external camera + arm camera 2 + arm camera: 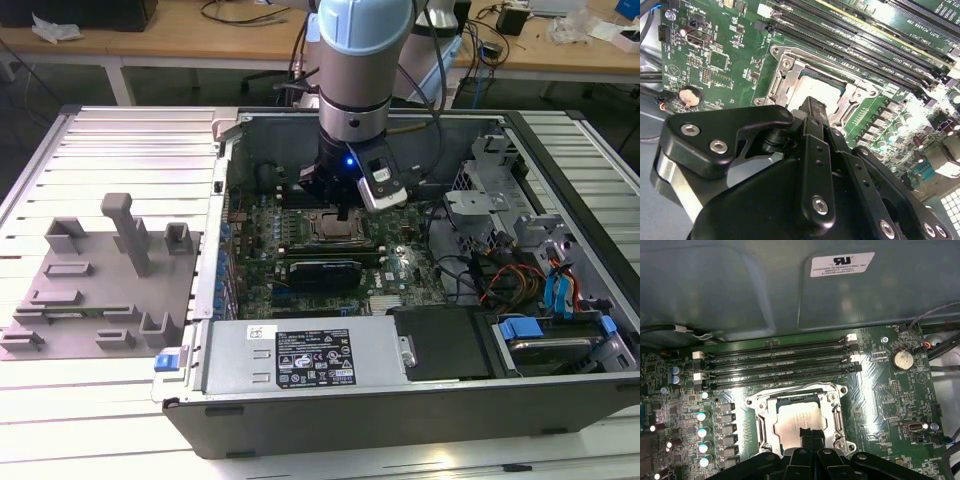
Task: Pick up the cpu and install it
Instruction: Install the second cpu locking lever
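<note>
First wrist view is showing the cpu [796, 421] lying flat in the metal-framed socket [761, 426] on the green motherboard [890, 400], while the gripper [809, 436] is hanging right above its near edge, closed.
</note>
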{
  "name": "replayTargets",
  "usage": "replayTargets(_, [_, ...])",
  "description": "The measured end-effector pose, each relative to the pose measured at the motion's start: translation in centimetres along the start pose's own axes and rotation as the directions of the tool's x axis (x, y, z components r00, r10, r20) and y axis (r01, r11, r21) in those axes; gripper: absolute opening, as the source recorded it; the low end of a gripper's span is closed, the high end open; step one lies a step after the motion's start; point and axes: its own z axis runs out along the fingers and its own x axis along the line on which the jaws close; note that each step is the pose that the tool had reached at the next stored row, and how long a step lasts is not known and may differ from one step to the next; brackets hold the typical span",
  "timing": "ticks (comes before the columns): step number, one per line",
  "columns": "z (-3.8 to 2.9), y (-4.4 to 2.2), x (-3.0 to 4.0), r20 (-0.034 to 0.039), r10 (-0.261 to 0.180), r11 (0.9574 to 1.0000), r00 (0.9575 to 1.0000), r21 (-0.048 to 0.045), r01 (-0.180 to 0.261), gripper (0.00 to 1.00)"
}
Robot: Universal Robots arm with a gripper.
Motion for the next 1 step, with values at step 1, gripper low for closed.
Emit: replayTargets(1, [0.0, 0.0, 0.0, 0.0, 0.0, 1.0, 1.0, 0.0001, 0.0, 0.11])
